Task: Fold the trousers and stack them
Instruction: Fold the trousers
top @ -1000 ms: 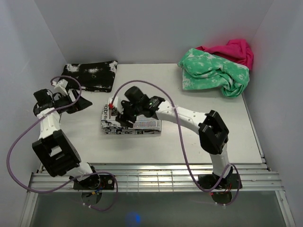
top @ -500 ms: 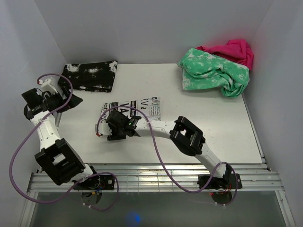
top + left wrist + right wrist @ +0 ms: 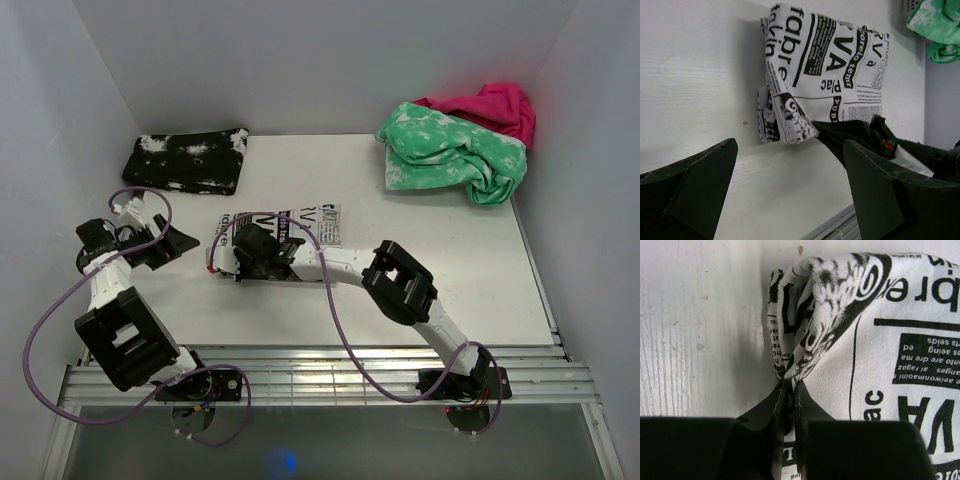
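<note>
left gripper point(image 3: 178, 243) closer, trousers point(image 3: 825, 65) just ahead

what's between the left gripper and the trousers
Only bare table. The left wrist view shows the open left gripper facing the folded trousers with nothing in between.

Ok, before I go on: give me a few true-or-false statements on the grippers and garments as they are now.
1. The right gripper is shut on a corner of the folded white cloth trousers with black newspaper print. True.
2. The left gripper grips the trousers too. False: it is open and apart from them.
3. The black white-speckled folded garment lies under the trousers. False: it lies apart, at the far left.
4. The green-and-white mottled garment lies crumpled at the far right. True.
</note>
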`<state>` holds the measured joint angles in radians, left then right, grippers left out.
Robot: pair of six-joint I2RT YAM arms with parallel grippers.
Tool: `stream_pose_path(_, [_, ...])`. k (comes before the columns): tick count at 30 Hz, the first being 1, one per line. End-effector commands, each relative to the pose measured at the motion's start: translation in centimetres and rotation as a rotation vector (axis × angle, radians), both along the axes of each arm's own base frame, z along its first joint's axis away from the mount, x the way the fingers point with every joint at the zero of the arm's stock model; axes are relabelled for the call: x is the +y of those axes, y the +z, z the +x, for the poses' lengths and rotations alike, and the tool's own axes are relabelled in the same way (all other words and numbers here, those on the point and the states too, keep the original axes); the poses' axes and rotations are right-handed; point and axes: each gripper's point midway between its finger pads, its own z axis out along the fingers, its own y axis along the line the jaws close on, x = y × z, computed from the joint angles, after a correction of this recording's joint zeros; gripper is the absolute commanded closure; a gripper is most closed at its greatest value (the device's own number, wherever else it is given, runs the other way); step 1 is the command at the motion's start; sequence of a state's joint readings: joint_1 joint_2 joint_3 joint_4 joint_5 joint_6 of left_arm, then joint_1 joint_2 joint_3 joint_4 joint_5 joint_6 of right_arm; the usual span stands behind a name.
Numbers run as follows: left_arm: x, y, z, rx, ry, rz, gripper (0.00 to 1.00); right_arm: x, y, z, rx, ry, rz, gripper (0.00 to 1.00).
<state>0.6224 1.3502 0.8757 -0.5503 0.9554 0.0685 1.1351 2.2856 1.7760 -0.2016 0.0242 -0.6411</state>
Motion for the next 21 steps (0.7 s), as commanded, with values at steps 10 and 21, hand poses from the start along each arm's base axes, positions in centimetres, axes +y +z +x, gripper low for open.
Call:
stream_pose_path(10, [-3.5, -2.8, 0.4, 0.079, 0.031, -0.285, 0.02, -0.2, 6.7, 2.3, 0.121, -0.059, 0.179, 0.92])
stream_pose_path(21, [-6.0, -4.8, 2.7, 0.141, 0.092, -0.327, 0.02, 0.2, 8.2, 2.3, 0.146, -0.037, 0.211, 0.92])
